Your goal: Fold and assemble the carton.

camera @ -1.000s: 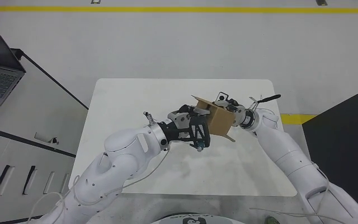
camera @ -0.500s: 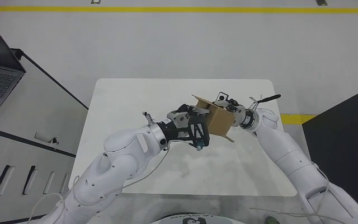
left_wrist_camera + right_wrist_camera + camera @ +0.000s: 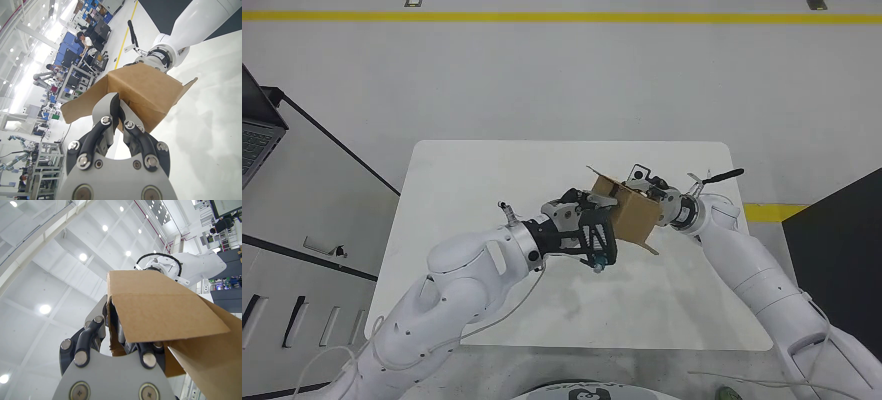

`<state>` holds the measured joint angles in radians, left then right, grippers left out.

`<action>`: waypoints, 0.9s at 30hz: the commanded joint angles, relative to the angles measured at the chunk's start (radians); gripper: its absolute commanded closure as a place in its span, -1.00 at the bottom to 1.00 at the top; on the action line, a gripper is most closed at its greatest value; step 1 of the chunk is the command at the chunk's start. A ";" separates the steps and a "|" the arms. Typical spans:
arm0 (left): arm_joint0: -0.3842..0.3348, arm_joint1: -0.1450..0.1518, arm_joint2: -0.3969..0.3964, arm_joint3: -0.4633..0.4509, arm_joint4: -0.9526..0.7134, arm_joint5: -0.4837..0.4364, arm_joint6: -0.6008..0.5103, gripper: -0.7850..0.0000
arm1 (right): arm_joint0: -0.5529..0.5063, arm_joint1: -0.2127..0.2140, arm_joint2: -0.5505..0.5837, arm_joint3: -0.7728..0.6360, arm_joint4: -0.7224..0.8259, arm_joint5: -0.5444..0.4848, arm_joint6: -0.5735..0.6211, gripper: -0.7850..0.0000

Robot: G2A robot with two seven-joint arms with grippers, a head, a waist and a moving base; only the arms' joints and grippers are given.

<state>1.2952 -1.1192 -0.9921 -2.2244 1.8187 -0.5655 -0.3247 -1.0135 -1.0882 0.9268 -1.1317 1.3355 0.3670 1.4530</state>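
Carton: a brown cardboard carton (image 3: 634, 212), partly opened into a box shape, is held between the two pincers above the right half of the tabletop (image 3: 492, 200).
Carton flaps: one loose flap sticks out on the far side and another on the near side, both unfolded.
Left pincer: the left pincer (image 3: 608, 224) is clamped on a cardboard edge at the carton's end nearer the tabletop's middle. In the left wrist view its dark pads (image 3: 115, 103) press together on that edge of the carton (image 3: 143, 89).
Right pincer: the right pincer (image 3: 653, 192) is clamped on the opposite end. In the right wrist view a wall of the carton (image 3: 160, 313) runs between the fingers (image 3: 99, 313).
Arms: they meet at the carton from opposite sides.
Tabletop: white with rounded corners.
Surroundings: a laptop (image 3: 254, 130) sits on a grey surface at the left edge, and a yellow floor line (image 3: 562, 16) runs beyond the tabletop.
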 commanded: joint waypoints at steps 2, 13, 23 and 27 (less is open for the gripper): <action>-0.002 0.000 0.007 -0.003 0.006 -0.025 0.008 1.00 | 0.000 0.000 0.000 0.000 0.000 0.000 0.000 1.00; 0.015 0.000 -0.022 -0.008 -0.026 -0.008 0.030 1.00 | 0.000 0.000 0.000 0.000 0.000 0.000 0.000 1.00; 0.073 0.012 -0.125 -0.051 -0.074 -0.015 0.031 1.00 | -0.032 0.004 0.042 -0.047 0.001 -0.026 -0.039 1.00; 0.103 0.018 -0.166 -0.076 -0.073 -0.020 0.031 1.00 | -0.042 0.008 0.066 -0.056 -0.017 -0.027 -0.033 1.00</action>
<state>1.3914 -1.1019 -1.1497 -2.2946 1.7446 -0.5861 -0.2940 -1.0541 -1.0806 0.9885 -1.1870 1.3234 0.3410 1.4190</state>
